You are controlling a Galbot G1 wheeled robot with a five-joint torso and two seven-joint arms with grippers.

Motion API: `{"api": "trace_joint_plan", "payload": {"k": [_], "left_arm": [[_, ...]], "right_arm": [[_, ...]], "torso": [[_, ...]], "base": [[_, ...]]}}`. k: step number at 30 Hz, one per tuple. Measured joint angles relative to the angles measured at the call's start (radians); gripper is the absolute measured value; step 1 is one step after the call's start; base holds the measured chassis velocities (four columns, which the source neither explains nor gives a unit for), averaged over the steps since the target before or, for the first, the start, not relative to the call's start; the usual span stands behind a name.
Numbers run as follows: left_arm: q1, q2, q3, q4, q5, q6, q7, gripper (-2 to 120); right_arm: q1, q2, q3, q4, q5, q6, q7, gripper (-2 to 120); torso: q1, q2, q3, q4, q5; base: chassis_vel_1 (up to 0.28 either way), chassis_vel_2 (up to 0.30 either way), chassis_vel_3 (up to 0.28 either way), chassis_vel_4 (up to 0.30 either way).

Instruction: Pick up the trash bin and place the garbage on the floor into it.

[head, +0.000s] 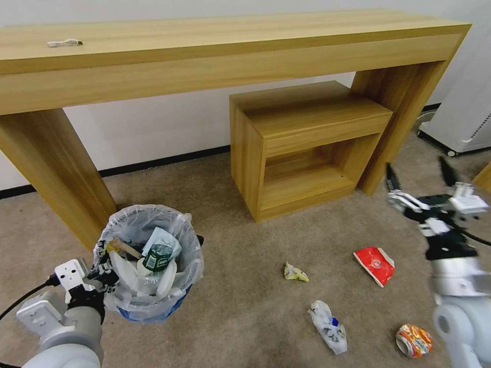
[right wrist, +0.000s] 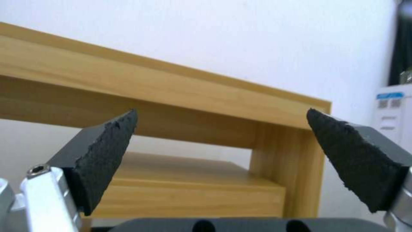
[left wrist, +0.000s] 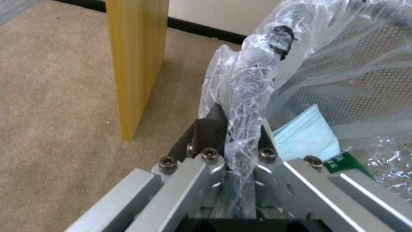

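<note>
While it is held up off the beige floor point(head: 240, 312) just beside the long wooden desk's left leg point(head: 53, 168), the trash bin point(head: 148, 306) is gripped at its near-left rim by the left gripper point(head: 105, 278), whose fingers are clenched on the rim and the whitish bag liner point(left wrist: 240, 96); the left wrist view shows the crumpled plastic pinched between the two dark pads. Inside the bin lie a green-labelled bottle point(head: 157, 257), a pale-blue mask point(left wrist: 307, 137), white slippers point(head: 166, 278) and a wooden stick point(head: 123, 248).

Out on the carpet to the bin's right, well apart from it, litter is scattered: a small yellowish wrapper point(head: 295, 273), a red snack wrapper point(head: 376, 265) farther right, a crumpled clear-white plastic piece with a blue spot point(head: 328, 326) nearer the robot, and a crushed orange can point(head: 413, 340) near the robot's right arm.

The right gripper point(head: 422, 179) is raised above the floor at the right, over the red wrapper's side of the carpet, its black pointed fingers point(right wrist: 107, 154) spread wide and holding nothing. Beyond it stands a low wooden shelf unit point(head: 302, 143) tucked under the desk's right end, against the white wall. A small white cable point(head: 64, 43) lies on the desk's top near its left end.
</note>
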Motion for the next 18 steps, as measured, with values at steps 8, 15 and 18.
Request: {"api": "trace_joint_plan", "payload": {"k": [8,15,18], "left_arm": [[0.011,0.001,-0.005,0.024,0.026,-0.023,0.029,1],[0.017,0.005,-0.021,0.035,0.024,-0.036,0.033,1],[0.015,0.006,-0.021,0.035,0.021,-0.036,0.034,1]], "right_arm": [[-0.001,0.063,-0.016,-0.016,-0.045,0.036,-0.008,100],[0.023,0.084,-0.04,-0.047,-0.087,0.053,-0.015,100],[0.029,0.091,-0.045,-0.049,-0.09,0.054,-0.016,100]], "torso": [[0.0,0.0,0.0,0.0001,-0.0001],[0.0,0.0,0.0,0.0002,0.0],[0.0,0.0,0.0,0.0002,-0.0001]], "base": [[0.0,0.0,0.0,0.0],[0.0,0.0,0.0,0.0],[0.0,0.0,0.0,0.0]]}}
